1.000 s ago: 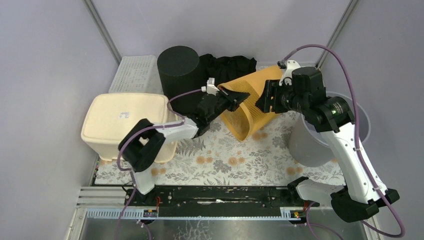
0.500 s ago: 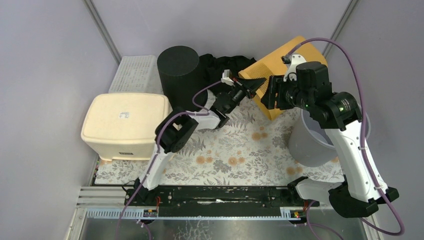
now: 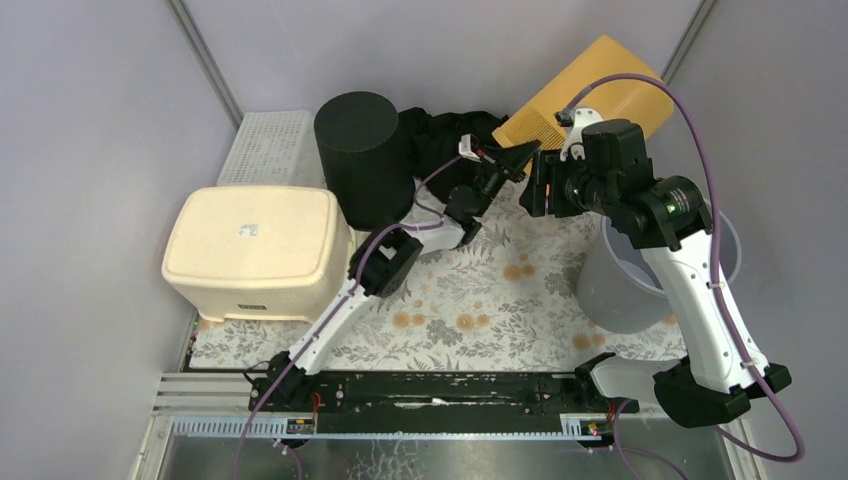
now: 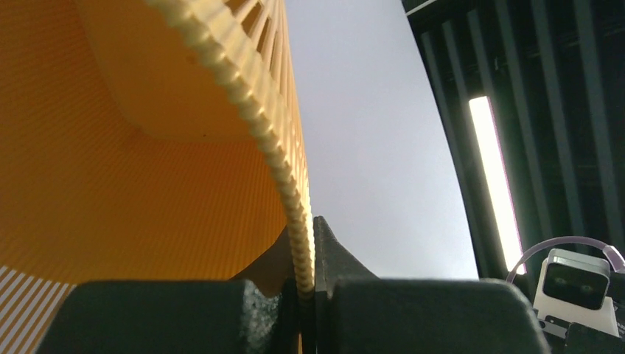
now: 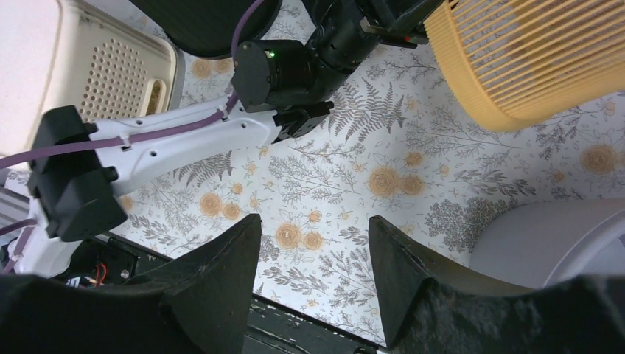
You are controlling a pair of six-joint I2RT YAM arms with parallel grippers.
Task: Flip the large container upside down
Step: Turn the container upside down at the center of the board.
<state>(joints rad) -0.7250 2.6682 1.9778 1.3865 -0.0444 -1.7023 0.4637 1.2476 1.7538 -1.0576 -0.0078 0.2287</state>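
The large container is an orange slatted basket (image 3: 592, 92), held off the floral mat at the back right, tilted with its base up toward the back wall. My left gripper (image 3: 514, 160) is shut on its ribbed rim; the left wrist view shows the rim (image 4: 298, 221) pinched between both fingers, with the basket's inside (image 4: 133, 162) to the left. My right gripper (image 3: 534, 186) is open and empty, just below and right of that rim. In the right wrist view it (image 5: 313, 230) hangs over the mat, with the basket (image 5: 531, 59) at the upper right.
A cream lidded bin (image 3: 250, 250) stands at the left, a black cylinder (image 3: 362, 150) and black cloth (image 3: 450, 128) at the back. A white perforated tray (image 3: 268, 148) leans at the back left. A grey bucket (image 3: 640, 285) stands at the right under my right arm. The floral mat (image 3: 480, 300) covers the floor.
My left gripper has swung up and to the back right with the basket, lifting it off the mat and tipping its base upward. The right gripper has barely moved.
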